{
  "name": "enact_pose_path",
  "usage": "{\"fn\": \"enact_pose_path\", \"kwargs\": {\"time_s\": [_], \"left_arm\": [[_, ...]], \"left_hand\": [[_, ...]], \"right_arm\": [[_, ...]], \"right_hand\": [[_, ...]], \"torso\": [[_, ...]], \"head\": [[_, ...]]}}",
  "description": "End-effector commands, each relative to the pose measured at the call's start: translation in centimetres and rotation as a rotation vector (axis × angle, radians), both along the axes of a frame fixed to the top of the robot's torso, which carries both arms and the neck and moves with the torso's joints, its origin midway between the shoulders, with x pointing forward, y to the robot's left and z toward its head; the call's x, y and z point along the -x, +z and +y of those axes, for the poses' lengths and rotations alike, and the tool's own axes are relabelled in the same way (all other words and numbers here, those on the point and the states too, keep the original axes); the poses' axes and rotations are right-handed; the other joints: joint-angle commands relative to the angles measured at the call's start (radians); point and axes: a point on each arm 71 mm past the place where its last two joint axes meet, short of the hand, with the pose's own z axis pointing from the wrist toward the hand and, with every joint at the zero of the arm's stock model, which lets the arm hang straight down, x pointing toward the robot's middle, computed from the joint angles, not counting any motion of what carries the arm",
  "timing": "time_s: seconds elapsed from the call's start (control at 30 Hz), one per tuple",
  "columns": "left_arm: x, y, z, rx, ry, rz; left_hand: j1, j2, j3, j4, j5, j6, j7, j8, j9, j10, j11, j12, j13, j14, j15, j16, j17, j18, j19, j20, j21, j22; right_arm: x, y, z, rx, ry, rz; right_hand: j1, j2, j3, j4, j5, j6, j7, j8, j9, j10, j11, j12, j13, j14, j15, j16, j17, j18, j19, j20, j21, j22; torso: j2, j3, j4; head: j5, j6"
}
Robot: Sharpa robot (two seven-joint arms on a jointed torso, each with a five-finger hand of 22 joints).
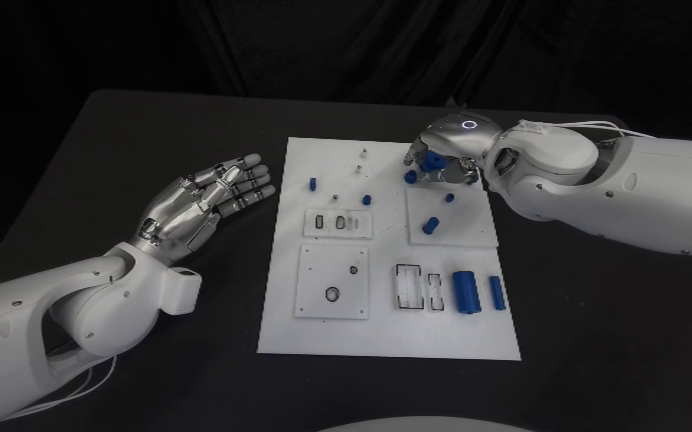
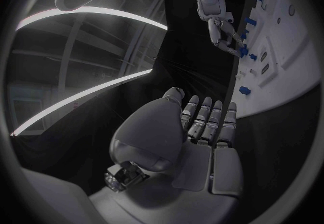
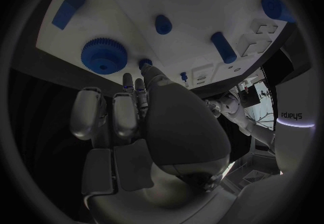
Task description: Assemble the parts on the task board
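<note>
the right hand (image 1: 444, 157), fingers partly closed at a small blue part, hovers just beside the blue gear (image 3: 104, 54); the left hand (image 1: 209, 200) rests open, well apart

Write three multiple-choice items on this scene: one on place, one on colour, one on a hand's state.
1. Where is the right hand?
A. over the task board's far edge
B. off the table
C. at the board's near edge

2. What colour is the gear?
A. red
B. blue
C. green

3. How is the left hand?
A. gripping a peg
B. closed in a fist
C. open, holding nothing

Answers: 1 A, it hangs over the board's far edge; 2 B, the right wrist view shows it blue; 3 C, fingers stretched out beside the board.
</note>
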Motion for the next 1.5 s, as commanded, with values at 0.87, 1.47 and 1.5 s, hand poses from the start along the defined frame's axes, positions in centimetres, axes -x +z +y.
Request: {"fn": "enact_pose_path", "kwargs": {"time_s": [0.87, 1.47, 1.5], "left_arm": [[0.0, 1.6, 0.7, 0.15, 0.04, -0.195], [-0.1, 1.4, 1.0, 0.136, 0.043, -0.182], [-0.1, 1.3, 1.0, 0.135, 0.042, -0.181]], "left_hand": [[-0.002, -0.008, 0.018, -0.003, 0.001, 0.012, 0.005, 0.007, 0.003, 0.001, 0.012, 0.001, 0.0, 0.002, 0.01, 0.011, 0.002, -0.007, -0.015, 0.001, -0.01, -0.004], [-0.004, -0.007, 0.028, -0.004, 0.0, 0.013, 0.008, 0.007, 0.003, 0.0, 0.015, 0.002, 0.0, 0.002, 0.013, 0.014, 0.002, -0.008, -0.021, 0.001, -0.015, -0.007], [-0.004, -0.007, 0.029, -0.004, 0.0, 0.013, 0.009, 0.007, 0.003, -0.001, 0.015, 0.002, 0.0, 0.002, 0.013, 0.014, 0.002, -0.009, -0.022, 0.001, -0.016, -0.008]], "right_arm": [[0.1, -1.4, 0.7, -0.026, 0.038, -0.016], [0.1, 0.6, 2.1, -0.144, 0.064, -0.094], [0.0, 0.9, 2.3, -0.148, 0.065, -0.096]], "right_hand": [[-0.004, -0.017, 0.083, -0.001, 0.05, 0.107, 0.015, 0.04, 0.054, 0.097, -0.02, 0.005, 0.012, -0.002, 0.001, -0.008, 0.012, -0.003, 0.002, 0.0, -0.001, 0.025], [-0.006, 0.006, 0.111, -0.036, 0.033, 0.211, 0.02, 0.103, 0.127, 0.211, -0.049, 0.002, 0.02, 0.013, -0.022, -0.017, 0.019, -0.008, 0.019, -0.021, 0.006, 0.052], [-0.008, 0.006, 0.11, -0.036, 0.032, 0.211, 0.019, 0.104, 0.128, 0.212, -0.049, 0.0, 0.019, 0.014, -0.022, -0.018, 0.018, -0.008, 0.019, -0.022, 0.006, 0.052]], "torso": [[0.001, -0.0012, 0.0002], [0.001, -0.0024, -0.001], [0.001, -0.0023, -0.0004]], "head": [[-0.006, -0.016], [0.002, -0.012], [0.002, -0.012]]}}
